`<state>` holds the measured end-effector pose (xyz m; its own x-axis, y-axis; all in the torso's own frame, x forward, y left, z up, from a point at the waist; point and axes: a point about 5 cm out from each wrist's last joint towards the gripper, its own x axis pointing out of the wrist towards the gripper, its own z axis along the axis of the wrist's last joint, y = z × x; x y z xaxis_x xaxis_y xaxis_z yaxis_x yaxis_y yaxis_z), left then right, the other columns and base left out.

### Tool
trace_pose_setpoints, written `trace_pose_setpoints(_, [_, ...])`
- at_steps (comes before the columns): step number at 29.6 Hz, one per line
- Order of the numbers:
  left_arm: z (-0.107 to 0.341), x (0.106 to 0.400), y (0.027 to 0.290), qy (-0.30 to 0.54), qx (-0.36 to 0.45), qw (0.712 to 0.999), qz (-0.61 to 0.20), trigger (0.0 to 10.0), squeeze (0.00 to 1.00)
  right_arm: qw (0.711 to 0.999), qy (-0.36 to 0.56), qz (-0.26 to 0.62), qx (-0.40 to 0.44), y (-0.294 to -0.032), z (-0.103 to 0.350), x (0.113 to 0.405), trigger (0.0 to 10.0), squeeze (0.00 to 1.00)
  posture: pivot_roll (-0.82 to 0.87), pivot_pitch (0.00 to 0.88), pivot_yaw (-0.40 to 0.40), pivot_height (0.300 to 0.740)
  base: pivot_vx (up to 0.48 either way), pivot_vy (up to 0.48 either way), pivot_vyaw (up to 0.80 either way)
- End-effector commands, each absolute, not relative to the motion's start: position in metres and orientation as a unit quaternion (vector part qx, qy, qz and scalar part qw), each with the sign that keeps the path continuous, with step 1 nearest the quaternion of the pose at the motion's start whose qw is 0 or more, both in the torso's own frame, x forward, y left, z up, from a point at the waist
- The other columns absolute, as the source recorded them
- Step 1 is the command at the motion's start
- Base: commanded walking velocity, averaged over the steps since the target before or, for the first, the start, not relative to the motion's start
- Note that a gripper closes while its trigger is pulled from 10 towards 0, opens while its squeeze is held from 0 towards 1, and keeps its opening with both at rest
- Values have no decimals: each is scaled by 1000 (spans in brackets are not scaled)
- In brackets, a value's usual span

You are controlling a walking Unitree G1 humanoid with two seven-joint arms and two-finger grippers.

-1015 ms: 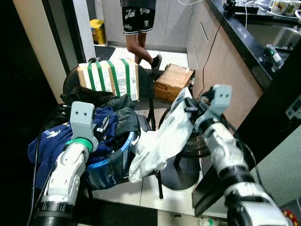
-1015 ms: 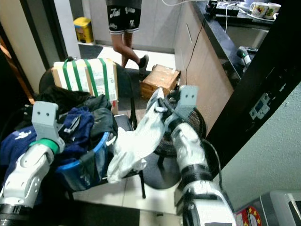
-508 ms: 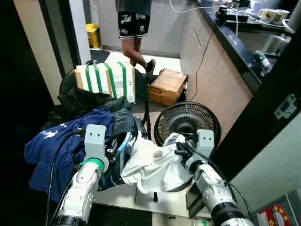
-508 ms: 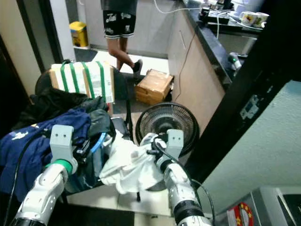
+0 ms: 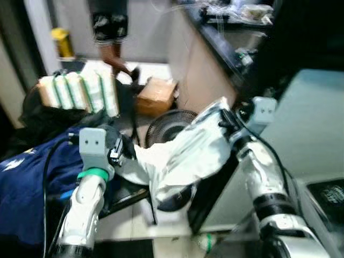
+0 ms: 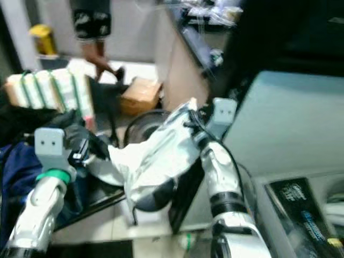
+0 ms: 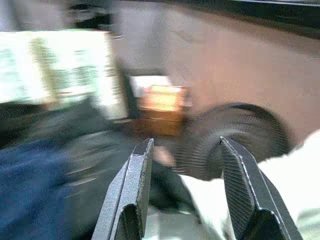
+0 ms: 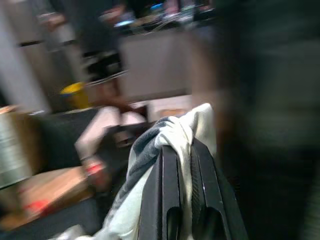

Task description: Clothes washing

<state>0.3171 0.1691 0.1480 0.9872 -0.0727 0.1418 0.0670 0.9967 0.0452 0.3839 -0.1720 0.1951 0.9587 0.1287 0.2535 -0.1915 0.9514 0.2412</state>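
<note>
Right gripper point(image 8: 181, 165): arm raised and bent at the elbow, fingers clamped on the top edge of a white garment point(image 5: 185, 156), which hangs from it above a floor fan point(image 5: 161, 126). Left gripper point(image 7: 185, 190): forearm angled upward over a heap of dark blue clothes point(image 5: 24, 183), fingers point(image 7: 131, 192) spread apart, empty. Background: a person's legs point(image 5: 115, 54) near a taped box point(image 5: 80, 91); views blurred.
</note>
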Motion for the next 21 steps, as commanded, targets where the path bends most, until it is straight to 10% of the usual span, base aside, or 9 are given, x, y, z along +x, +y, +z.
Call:
trace_pose_setpoints(1, [147, 318, 167, -67, 26, 996, -43, 10000, 0, 977, -135, 72, 147, -175, 202, 385, 10000, 0, 41, 0, -80, 740, 0, 0, -800])
trace_pose_setpoints(16, [141, 308, 152, -60, 28, 993, -102, 10000, 0, 973, -93, 141, 154, -178, 178, 376, 10000, 0, 54, 0, -60, 740, 0, 0, -800])
trace_pose_setpoints(21, [153, 305, 147, -83, -5, 988, -130, 10000, 0, 929, -159, 166, 289, -177, 211, 376, 10000, 0, 51, 3, -57, 740, 0, 0, -800])
